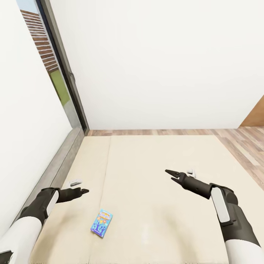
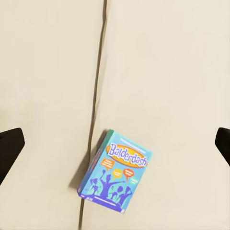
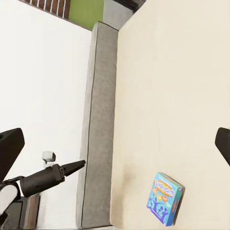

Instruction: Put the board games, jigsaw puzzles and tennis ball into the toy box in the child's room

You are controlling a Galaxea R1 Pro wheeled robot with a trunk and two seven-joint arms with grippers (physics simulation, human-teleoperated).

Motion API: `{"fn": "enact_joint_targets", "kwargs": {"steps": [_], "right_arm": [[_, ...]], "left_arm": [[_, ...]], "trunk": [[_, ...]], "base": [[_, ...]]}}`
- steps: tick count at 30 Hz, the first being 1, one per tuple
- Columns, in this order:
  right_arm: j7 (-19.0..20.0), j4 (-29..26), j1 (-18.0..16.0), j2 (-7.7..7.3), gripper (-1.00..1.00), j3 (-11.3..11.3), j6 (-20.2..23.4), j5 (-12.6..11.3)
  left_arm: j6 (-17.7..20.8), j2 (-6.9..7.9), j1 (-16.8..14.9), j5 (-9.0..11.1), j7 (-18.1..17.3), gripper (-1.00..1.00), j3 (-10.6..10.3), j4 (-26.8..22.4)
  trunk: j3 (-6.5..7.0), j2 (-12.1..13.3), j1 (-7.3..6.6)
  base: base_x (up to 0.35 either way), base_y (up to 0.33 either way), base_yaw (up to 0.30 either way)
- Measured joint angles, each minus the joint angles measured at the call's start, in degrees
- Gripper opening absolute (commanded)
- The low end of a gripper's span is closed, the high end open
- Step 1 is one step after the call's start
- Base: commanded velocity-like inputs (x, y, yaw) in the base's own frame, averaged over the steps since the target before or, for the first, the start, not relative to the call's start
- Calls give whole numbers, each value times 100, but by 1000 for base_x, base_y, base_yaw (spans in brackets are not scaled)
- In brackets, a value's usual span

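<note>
Over the bed (image 1: 154, 165) | 1 blue board game (image 1: 101, 223) lies near the mattress's front edge | left gripper (image 1: 81, 190) and right gripper (image 1: 171, 175) hover spread, empty | risk: flat box sliding from a shallow pinch

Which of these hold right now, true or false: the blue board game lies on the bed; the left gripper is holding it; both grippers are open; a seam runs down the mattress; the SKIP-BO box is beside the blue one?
1. The blue Balderdash board game lies on the bed. True.
2. The left gripper holds it. False: its fingers are empty and the box lies apart from them on the mattress.
3. Both grippers are open. True: the right gripper also has its fingers spread with nothing between.
4. A seam runs down the mattress beside the box. True.
5. A SKIP-BO box sits beside the blue one. False: the mattress around it is bare.
</note>
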Motion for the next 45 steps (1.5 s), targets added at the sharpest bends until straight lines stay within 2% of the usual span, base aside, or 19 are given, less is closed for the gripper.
{"fn": "enact_joint_targets", "kwargs": {"steps": [5, 11, 45], "right_arm": [[508, -3, 0, -96, 100, -3, 39, 40], [713, 13, 0, -168, 100, -2, 60, 73], [772, 65, -1, -195, 100, 0, -2, 104]], "left_arm": [[2, -5, 0, 1, -8, 100, 3, 0], [2, 3, 0, -2, -5, 100, 2, 0], [11, -29, 0, -15, 19, 100, -13, 0]], "trunk": [[-47, 0, 0], [-104, 0, 0], [-426, -1, 0]], "base": [[0, 0, 0], [0, 0, 0], [0, 0, 0]]}}
